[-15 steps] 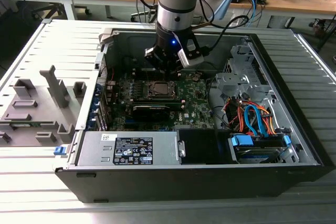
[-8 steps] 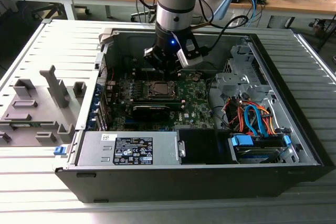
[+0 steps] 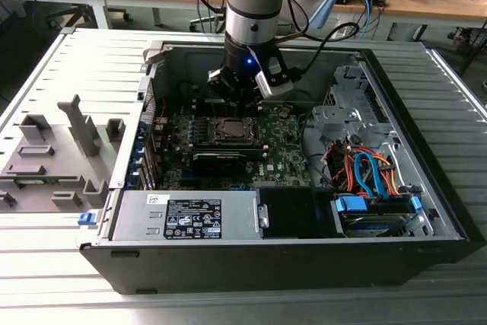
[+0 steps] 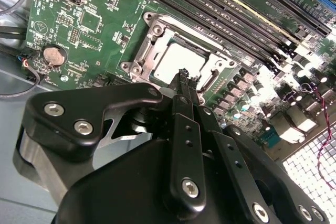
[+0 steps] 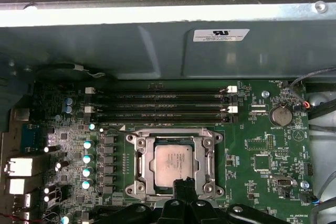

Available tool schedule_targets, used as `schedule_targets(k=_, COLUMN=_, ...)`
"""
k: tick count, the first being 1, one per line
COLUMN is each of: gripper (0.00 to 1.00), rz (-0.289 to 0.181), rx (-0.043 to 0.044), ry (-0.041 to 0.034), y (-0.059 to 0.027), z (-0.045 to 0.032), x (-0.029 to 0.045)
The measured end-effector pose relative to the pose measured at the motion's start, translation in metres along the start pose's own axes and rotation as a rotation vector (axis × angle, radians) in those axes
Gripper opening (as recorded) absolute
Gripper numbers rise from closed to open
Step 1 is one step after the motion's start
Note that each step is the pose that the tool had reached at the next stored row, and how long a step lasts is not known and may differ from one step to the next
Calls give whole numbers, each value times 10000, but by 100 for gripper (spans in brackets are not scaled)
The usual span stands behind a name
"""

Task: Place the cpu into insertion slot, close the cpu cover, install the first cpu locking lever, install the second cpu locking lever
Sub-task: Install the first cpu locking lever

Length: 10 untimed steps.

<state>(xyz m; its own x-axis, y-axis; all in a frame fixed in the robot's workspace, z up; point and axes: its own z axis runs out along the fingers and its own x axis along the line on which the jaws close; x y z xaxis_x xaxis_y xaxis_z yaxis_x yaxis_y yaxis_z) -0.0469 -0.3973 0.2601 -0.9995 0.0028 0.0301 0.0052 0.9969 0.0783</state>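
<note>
My gripper (image 4: 184,77) hovering just above the socket, jaws pinched together on nothing, cpu (image 5: 175,164) seated in insertion slot (image 5: 140,163), cpu cover (image 5: 173,135) down around it, green motherboard (image 5: 262,145) beneath.

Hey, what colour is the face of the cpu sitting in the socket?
Pale silvery-beige, on the cpu, clearest in the first wrist view.

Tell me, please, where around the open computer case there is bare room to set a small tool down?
The ribbed table is bare on the exterior view's right of the case, and along its near edge. On the exterior view's left, grey fixtures take up room. Inside, the motherboard is crowded and the pincer hangs over the cpu.
</note>
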Motion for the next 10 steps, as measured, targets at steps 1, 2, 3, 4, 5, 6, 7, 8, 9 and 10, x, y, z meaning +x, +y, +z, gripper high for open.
schedule_targets(k=1, gripper=11, rz=0, rx=1, ry=0, y=0, z=0, x=1)
schedule_targets(k=2, gripper=11, rz=0, rx=0, ry=0, y=-1, z=0, x=4)
schedule_targets(k=3, gripper=11, rz=0, rx=0, ry=0, y=-1, z=0, x=5)
schedule_targets(k=4, gripper=11, rz=0, rx=0, ry=0, y=-3, z=0, x=10)
schedule_targets(k=5, gripper=11, rz=-1, rx=0, ry=0, y=-4, z=0, x=15)
schedule_targets(k=6, gripper=11, rz=-1, rx=-1, ry=0, y=-5, z=0, x=16)
schedule_targets(k=7, gripper=11, rz=-1, rx=-1, ry=0, y=-5, z=0, x=18)
schedule_targets(k=8, gripper=11, rz=0, rx=-1, ry=0, y=-5, z=0, x=20)
schedule_targets(k=9, gripper=11, rz=0, rx=-2, ry=0, y=-6, z=0, x=22)
schedule_targets(k=10, gripper=11, rz=0, rx=-2, ry=0, y=-6, z=0, x=23)
